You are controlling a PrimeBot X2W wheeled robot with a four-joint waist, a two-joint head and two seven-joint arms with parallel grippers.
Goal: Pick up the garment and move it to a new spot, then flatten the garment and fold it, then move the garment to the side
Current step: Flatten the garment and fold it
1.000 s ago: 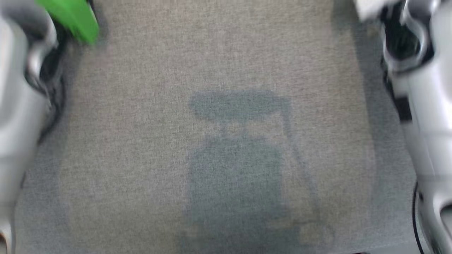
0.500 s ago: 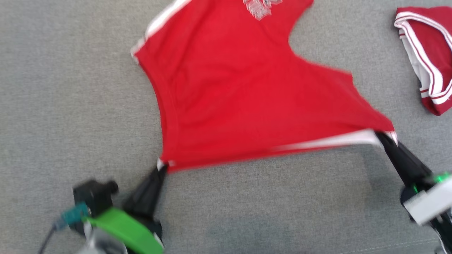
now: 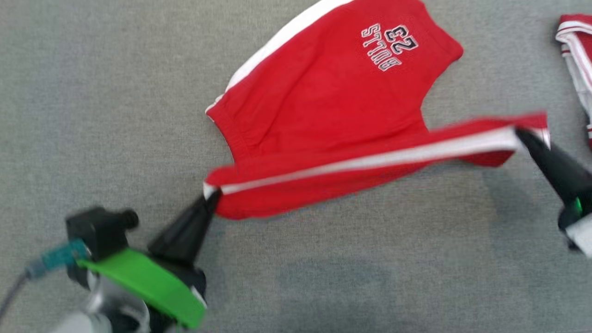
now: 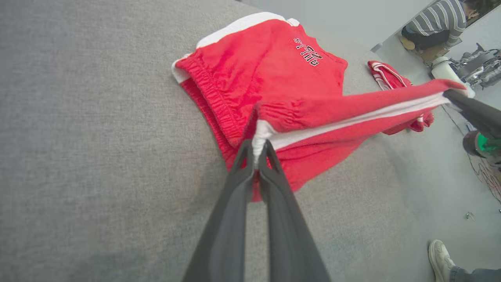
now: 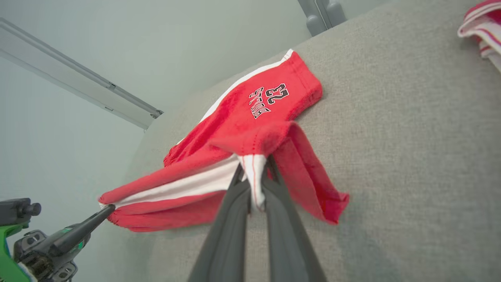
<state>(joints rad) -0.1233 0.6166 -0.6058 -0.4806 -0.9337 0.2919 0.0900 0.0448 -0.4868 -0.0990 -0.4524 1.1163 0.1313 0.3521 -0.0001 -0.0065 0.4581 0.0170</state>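
The garment [image 3: 323, 101] is a pair of red shorts with white side stripes and a "BULLS 23" print, lying on the grey cloth surface [image 3: 92, 92]. Its near edge is lifted and stretched between both grippers, folding over the rest. My left gripper [image 3: 213, 195] is shut on the waistband corner at the lower left; in the left wrist view the left gripper [image 4: 256, 150] pinches the white stripe of the garment [image 4: 266, 70]. My right gripper [image 3: 525, 135] is shut on the leg-hem corner at the right; in the right wrist view the right gripper [image 5: 254, 172] pinches white fabric of the garment [image 5: 250, 117].
A second red and white garment [image 3: 576, 64] lies at the right edge of the surface, also seen as a crumpled piece [image 4: 385, 76] in the left wrist view. A person in a striped top [image 4: 438, 21] sits beyond the surface; a shoe [image 4: 438, 254] stands beside it.
The head camera has swung from bare cloth onto the shorts. Over the last half second both grippers carried the held edge up and over the shorts, with the edge still in the air and the print showing.
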